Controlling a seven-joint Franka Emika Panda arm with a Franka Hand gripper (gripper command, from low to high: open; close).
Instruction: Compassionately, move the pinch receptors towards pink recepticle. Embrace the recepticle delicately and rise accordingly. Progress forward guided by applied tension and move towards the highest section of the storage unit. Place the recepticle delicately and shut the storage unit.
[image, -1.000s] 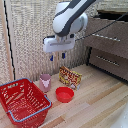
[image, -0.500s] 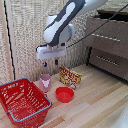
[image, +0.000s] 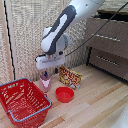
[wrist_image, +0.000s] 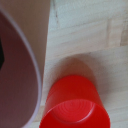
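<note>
The pink recepticle (image: 45, 83) stands upright on the wooden floor between the red basket and the red bowl. My gripper (image: 45, 76) hangs right over its mouth, its blue-tipped fingers (image: 44, 75) at rim height and apparently open, with nothing held. In the wrist view the cup's rim and dark mauve inside (wrist_image: 22, 80) fill one side, and a dark finger (wrist_image: 2, 52) shows at the picture's edge. The storage unit (image: 107, 47) stands at the exterior view's right, dark brown with silver bar handles; its top drawer (image: 113, 14) looks pulled out.
A red plastic shopping basket (image: 22, 100) stands at the exterior view's left, close to the cup. A low red bowl (image: 64, 94) (wrist_image: 75, 105) sits just beside the cup. A patterned snack packet (image: 70, 77) leans behind the bowl. A black cable (image: 92, 35) runs from the arm toward the drawers.
The arm has swung toward the exterior view's left and come down, bringing the gripper from above the packet and bowl to the cup's mouth. The cup, bowl and basket have not moved.
</note>
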